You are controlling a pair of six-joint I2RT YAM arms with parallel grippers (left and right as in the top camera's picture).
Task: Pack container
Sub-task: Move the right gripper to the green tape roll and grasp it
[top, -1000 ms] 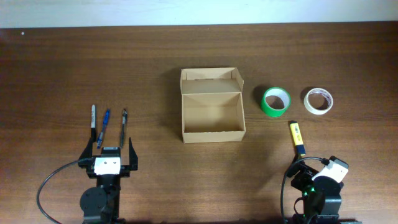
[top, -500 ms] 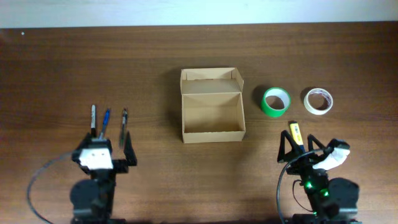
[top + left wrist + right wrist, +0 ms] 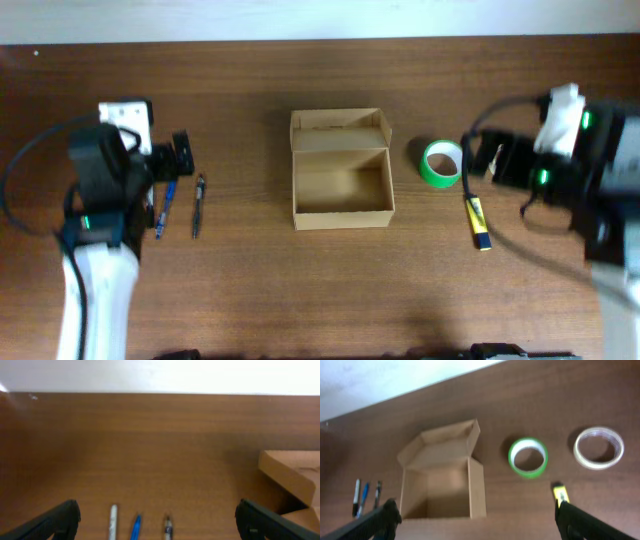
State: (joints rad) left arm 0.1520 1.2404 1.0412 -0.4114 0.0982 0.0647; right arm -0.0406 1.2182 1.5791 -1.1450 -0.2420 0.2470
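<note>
The tan cardboard container [image 3: 340,185] stands open and empty at the table's middle, its flap lid tilted back; it also shows in the right wrist view [image 3: 442,482] and at the left wrist view's right edge [image 3: 292,472]. A green tape roll [image 3: 442,163] and a yellow marker [image 3: 479,222] lie to its right. A clear tape roll [image 3: 598,448] shows in the right wrist view; overhead the right arm hides it. Three pens [image 3: 178,205] lie to the left. My left gripper [image 3: 157,522] is open above the pens. My right gripper [image 3: 475,520] is open, high above the table.
The pens in the left wrist view are a white one [image 3: 113,522], a blue one [image 3: 135,527] and a dark one [image 3: 168,527]. The table's far edge meets a pale wall [image 3: 160,375]. Cables loop from both arms.
Both arms have risen from their rest poses at the table's near edge and swung forward: the left over the pens, the right over the tape rolls, now covering the clear roll overhead.
</note>
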